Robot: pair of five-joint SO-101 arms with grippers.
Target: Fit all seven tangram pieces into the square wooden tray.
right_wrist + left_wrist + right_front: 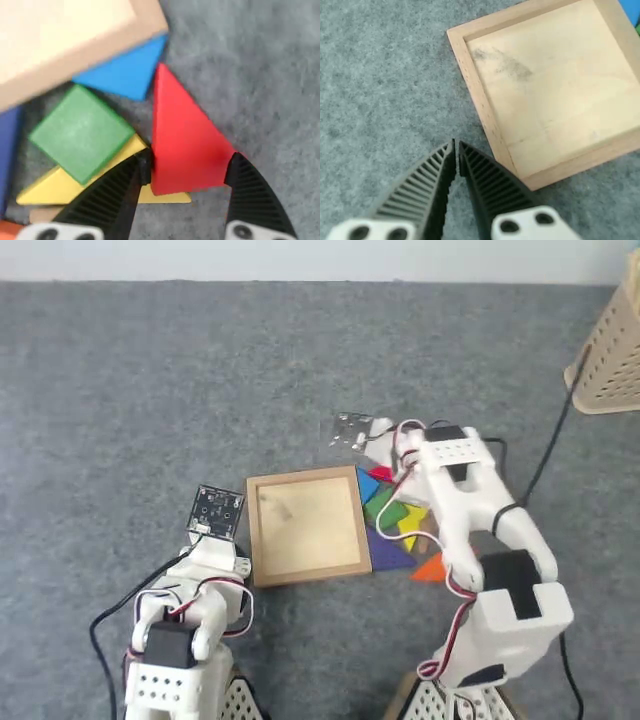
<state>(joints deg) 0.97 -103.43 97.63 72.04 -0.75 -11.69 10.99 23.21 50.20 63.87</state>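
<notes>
One square wooden tray [305, 525], bare inside, sits mid-desk [130, 380] between the two arms. From above, the pieces crowd just beside the tray's right rim, half under the right arm [470, 510]. That arm's wrist camera gives what the high view hides. The right gripper [190, 160] has its jaws clamped on the wide end of the red triangle [182, 130], which overlaps the yellow triangle [75, 190]. Counting there: one blue triangle [122, 70] against the tray's rim, one green square [80, 130], a dark blue edge [7, 145], an orange sliver [7, 227]. That's six colours; a seventh I cannot make out. Across the way, the left gripper [456, 146] hovers over grey felt near the tray's corner, jaws pinched together, gripping nothing.
</notes>
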